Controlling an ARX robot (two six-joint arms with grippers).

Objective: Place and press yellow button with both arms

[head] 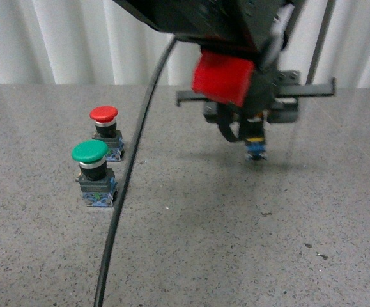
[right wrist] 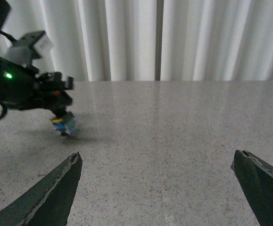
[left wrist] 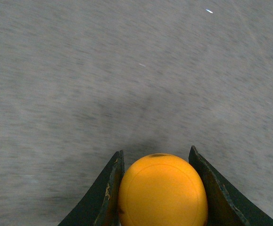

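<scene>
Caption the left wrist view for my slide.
Looking down: the left pincer grips the yellow button over a speckled grey table.

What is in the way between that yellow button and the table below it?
Nothing visible. The left end effector holds the yellow button above bare table; the green button and red button stand well off to one side.

Yellow button (left wrist: 162, 190), blue base downward, clamped in the left claw (left wrist: 156, 151)

Red-capped push button (head: 104, 115) behind green-capped push button (head: 90, 152), left on grey speckled table (head: 236, 249); yellow-capped push button (head: 256, 148) well right.
</scene>
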